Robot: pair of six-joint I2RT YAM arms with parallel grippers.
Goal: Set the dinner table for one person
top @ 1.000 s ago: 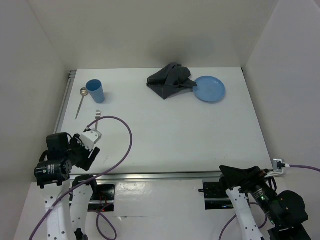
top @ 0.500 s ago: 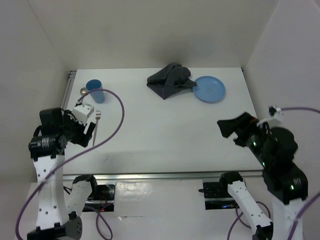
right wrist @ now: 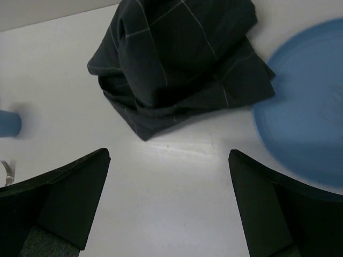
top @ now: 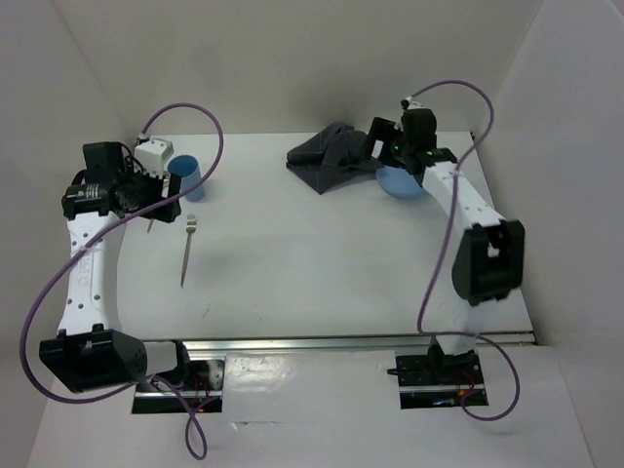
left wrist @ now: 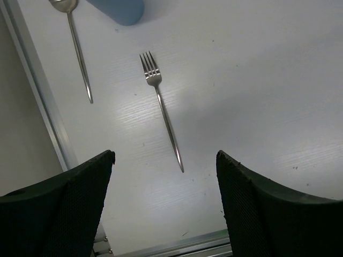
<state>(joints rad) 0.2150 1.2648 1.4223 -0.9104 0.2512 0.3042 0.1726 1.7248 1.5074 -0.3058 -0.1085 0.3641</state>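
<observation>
Setup stage; nothing laid on dinner table (top: 341, 263) yet; right gripper (right wrist: 169, 155) wide, empty, above crumpled placemat (right wrist: 182, 59); plate (right wrist: 305, 134) touching placemat's right; left gripper (left wrist: 164, 155) wide over fork (left wrist: 163, 115), far left of placemat; next, likely: pinch cloth edge, spread flat.

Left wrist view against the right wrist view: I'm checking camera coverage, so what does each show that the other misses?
Only the left wrist view shows the whole fork, the spoon and the table's side rail. Only the right wrist view shows the crumpled dark checked cloth and the blue plate. Both show the blue cup and the bare white dinner table.
</observation>
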